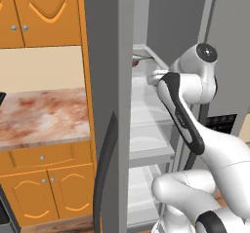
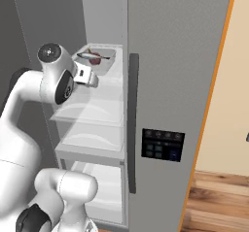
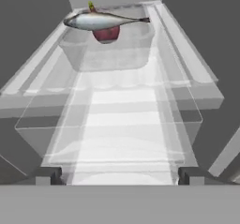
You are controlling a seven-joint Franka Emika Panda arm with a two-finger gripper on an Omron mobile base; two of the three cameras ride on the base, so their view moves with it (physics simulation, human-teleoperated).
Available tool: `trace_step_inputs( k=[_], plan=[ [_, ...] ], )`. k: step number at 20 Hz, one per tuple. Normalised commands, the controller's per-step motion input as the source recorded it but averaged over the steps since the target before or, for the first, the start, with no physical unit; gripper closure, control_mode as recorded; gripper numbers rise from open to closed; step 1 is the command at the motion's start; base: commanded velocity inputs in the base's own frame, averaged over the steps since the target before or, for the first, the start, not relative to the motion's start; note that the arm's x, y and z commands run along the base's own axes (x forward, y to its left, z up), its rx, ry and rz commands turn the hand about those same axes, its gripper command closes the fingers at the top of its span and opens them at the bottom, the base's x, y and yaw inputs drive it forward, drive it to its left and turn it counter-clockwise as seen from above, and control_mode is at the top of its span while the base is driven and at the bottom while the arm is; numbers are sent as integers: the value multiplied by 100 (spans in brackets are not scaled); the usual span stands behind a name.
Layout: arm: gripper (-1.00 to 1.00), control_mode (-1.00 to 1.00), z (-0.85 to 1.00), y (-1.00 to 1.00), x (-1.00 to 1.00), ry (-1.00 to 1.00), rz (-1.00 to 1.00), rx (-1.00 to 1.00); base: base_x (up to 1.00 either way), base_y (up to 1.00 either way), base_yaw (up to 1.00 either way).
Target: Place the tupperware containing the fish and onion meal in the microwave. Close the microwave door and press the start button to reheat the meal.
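Facing open fridge (image 2: pixel 180 80), tool (image 3: pixel 120 175) spread wide, clear tupperware (image 3: pixel 110 47) with fish (image 3: pixel 103 20) and onion (image 3: pixel 106 34) on glass shelf (image 3: pixel 117 124) ahead

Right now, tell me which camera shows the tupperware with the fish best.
The hand view: the tupperware sits straight ahead on the fridge shelf, fish across its top and the red onion beneath. The right base view shows it smaller, behind the arm. The left base view shows only a sliver past the fridge door.
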Motion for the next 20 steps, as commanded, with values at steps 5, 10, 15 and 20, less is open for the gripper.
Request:
trace_step_inputs(
  k=[5, 10, 15, 20],
  plan=[
    [-100, -100, 44, 0, 8, -4, -18, 18, 0, 0, 0],
    [-100, -100, 34, 0, 26, 0, -13, 22, 0, 0, 0],
    [-100, -100, 11, 0, 40, 4, -7, 21, 0, 0, 0],
    [-100, -100, -3, 0, 50, 9, -5, 13, 0, 0, 0]
  ],
)
